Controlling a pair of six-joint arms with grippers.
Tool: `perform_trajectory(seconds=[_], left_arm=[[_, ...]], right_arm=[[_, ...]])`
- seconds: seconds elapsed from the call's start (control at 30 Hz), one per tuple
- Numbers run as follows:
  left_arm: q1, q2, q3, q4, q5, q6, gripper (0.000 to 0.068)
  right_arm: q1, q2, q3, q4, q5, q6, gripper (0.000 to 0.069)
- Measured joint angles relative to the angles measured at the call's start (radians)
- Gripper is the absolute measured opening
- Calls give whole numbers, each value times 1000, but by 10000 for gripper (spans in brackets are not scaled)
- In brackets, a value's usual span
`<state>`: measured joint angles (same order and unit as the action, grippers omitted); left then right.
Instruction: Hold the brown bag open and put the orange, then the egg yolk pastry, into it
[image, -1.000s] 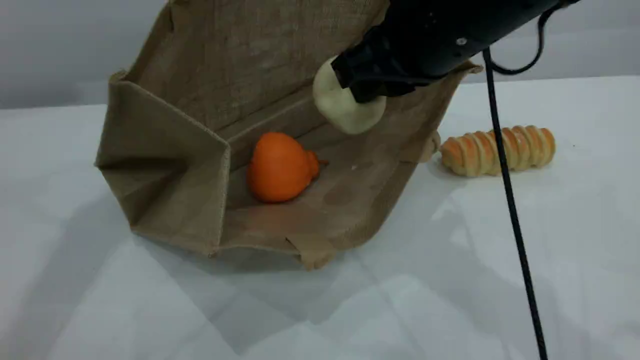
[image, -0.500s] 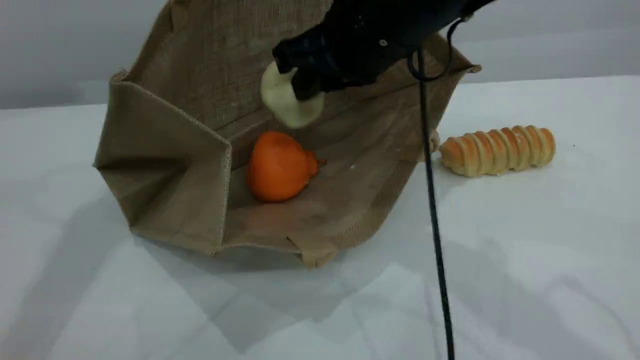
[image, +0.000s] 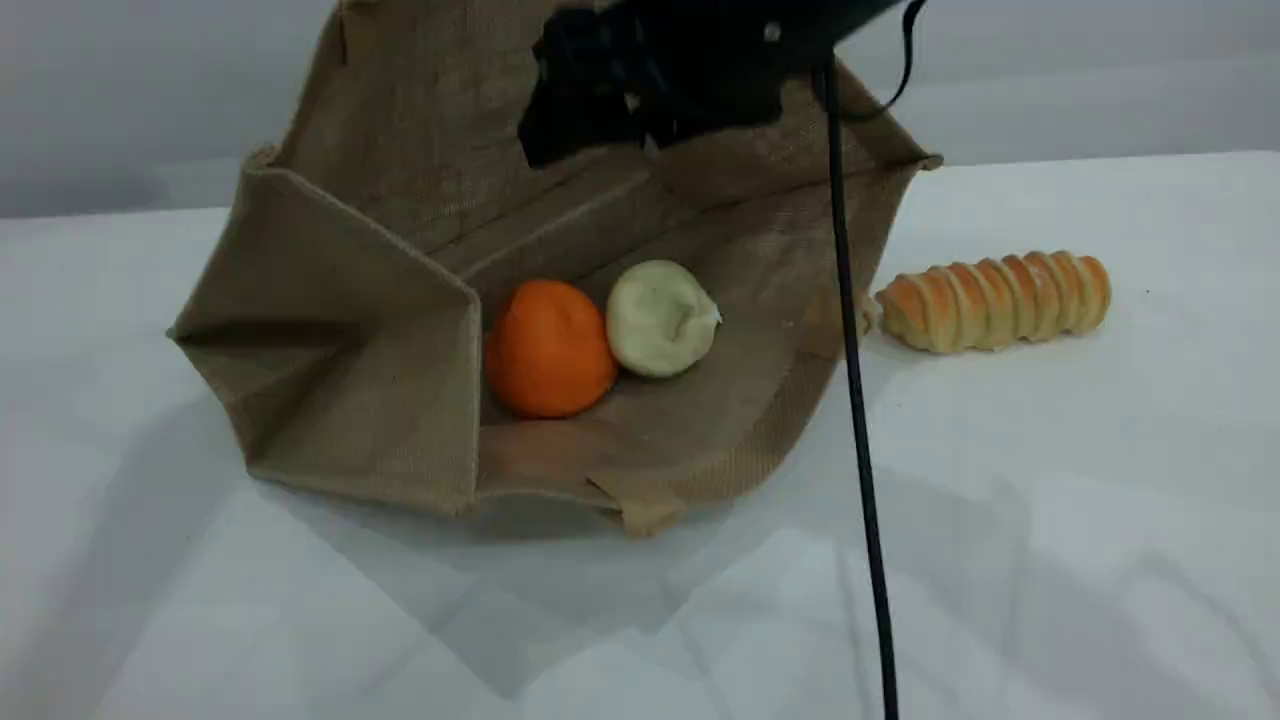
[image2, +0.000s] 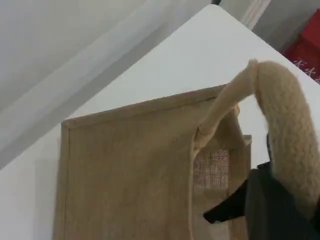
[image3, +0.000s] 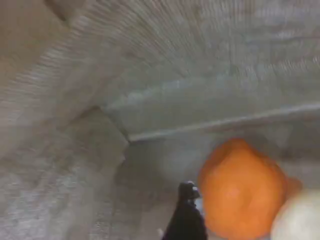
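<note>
The brown bag (image: 400, 150) lies on its side with its mouth toward the camera, its upper wall lifted. Inside on the lower wall the orange (image: 548, 348) rests against the egg yolk pastry (image: 660, 318), which lies to its right. My right gripper (image: 600, 130) hangs open and empty above them, inside the mouth. In the right wrist view one dark fingertip (image3: 187, 210) shows over the orange (image3: 242, 187), with the egg yolk pastry (image3: 300, 222) at the corner. My left gripper (image2: 277, 205) is shut on the bag's padded handle (image2: 282, 120).
A ridged golden bread roll (image: 995, 298) lies on the white table (image: 1050, 520) just right of the bag. The right arm's black cable (image: 860, 450) hangs down in front of the bag's right edge.
The right gripper carried the pastry left into the bag, opened and let it go. The pastry dropped beside the orange, which shifted a little. The gripper has risen slightly.
</note>
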<state>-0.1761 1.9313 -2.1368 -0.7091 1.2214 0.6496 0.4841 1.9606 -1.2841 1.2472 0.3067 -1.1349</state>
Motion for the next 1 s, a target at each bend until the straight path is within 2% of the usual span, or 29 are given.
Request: perform_trajectory(seconds=[0.13, 0.3, 0.6, 0.83, 1.0], left_arm=[[0, 0, 0, 0, 0, 0, 81], [0, 0, 0, 0, 0, 0, 81], [0, 0, 0, 0, 0, 0, 81], [0, 0, 0, -1, 0, -4, 81], [0, 0, 0, -2, 0, -4, 85]], right_arm=[[-33, -62, 0, -89, 77, 35, 552], [-110, -153, 0, -242, 186, 170, 551], [-335, -304, 0, -532, 293, 406, 551], [-524, -340, 0, -551, 346, 420, 551], [-600, -339, 0, -548, 341, 420, 551]])
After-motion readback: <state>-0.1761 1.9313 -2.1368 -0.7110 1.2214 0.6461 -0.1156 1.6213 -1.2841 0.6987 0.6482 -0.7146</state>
